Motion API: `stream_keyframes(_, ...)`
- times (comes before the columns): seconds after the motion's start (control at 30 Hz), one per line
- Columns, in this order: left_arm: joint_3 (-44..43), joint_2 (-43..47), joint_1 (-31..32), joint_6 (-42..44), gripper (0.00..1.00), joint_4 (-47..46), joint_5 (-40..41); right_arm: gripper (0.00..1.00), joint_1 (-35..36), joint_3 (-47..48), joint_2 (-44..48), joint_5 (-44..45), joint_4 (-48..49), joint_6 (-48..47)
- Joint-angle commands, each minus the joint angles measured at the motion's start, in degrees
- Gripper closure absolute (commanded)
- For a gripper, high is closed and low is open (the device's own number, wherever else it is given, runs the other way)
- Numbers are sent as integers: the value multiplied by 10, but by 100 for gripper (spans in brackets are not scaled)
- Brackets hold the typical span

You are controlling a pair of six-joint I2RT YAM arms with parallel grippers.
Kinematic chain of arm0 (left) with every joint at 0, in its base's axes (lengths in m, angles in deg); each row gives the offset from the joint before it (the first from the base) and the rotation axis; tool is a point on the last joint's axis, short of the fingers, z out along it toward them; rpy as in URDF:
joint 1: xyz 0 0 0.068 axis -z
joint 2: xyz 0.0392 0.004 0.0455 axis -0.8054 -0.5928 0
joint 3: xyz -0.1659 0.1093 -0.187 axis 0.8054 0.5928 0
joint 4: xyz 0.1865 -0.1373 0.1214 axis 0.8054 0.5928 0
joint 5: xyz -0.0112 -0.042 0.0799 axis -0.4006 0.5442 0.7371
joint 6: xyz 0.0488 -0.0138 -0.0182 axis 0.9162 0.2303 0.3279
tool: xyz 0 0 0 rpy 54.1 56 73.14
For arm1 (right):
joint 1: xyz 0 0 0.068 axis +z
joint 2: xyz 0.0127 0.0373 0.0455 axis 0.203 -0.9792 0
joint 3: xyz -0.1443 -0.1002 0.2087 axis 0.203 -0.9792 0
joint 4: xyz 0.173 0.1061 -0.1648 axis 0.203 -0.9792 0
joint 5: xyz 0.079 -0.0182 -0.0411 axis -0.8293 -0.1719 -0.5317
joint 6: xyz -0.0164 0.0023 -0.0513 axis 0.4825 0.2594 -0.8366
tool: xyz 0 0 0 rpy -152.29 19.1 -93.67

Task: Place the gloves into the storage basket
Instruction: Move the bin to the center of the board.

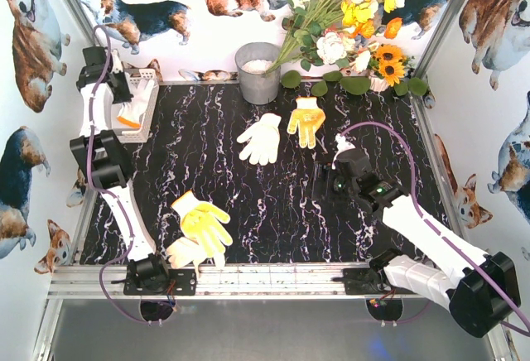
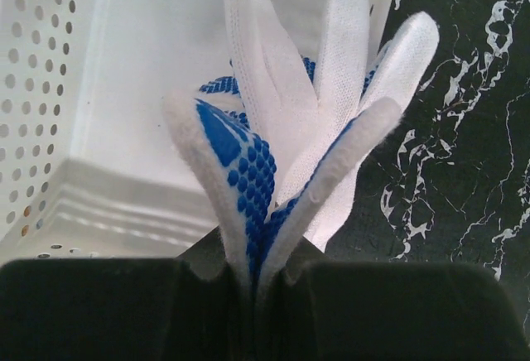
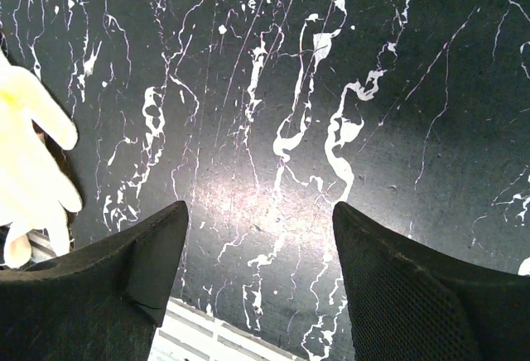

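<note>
Across a black marble-patterned tabletop [image 1: 273, 212] veined with white, work gloves are lying scattered inside a small booth. Walls [image 1: 33, 63] printed with cartoon corgis are closing in the left, right and back sides, and silver metal posts are framing the corners. At the back edge a grey metal bucket [image 1: 258, 71] is standing beside a bouquet [image 1: 348, 13] of yellow, white and orange flowers.

At the far left, the white storage basket [image 1: 147, 127] with perforated sides is sitting against the wall, and no glove is resting inside it. The left end effector [image 2: 255, 282] is hanging over the basket with its fingers pressed together, pinching a white glove with blue dots [image 2: 290, 104] by a fold. That glove's fingers are dangling above the basket.

Near the middle back, a white glove [image 1: 261, 137] and a yellow-orange glove [image 1: 306, 119] are lying just beside each other. Near the front left, a bright yellow glove [image 1: 203, 220] is overlapping a pale glove [image 1: 184, 252].

The right end effector [image 3: 261, 237] is hovering low over bare marble on the right, its fingers spread wide and holding nothing.
</note>
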State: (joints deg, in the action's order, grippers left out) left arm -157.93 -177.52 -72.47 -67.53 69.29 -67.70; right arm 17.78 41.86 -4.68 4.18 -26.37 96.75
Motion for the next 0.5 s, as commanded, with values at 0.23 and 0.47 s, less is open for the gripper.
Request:
stream_keyframes(0.23, -85, -43, -25, -19, 100, 45, 7, 28, -3, 5, 2, -7, 37, 9)
stream_keyframes(0.47, -81, -59, -36, -34, 100, 51, -58, 28, -3, 4, 0, -10, 42, 8)
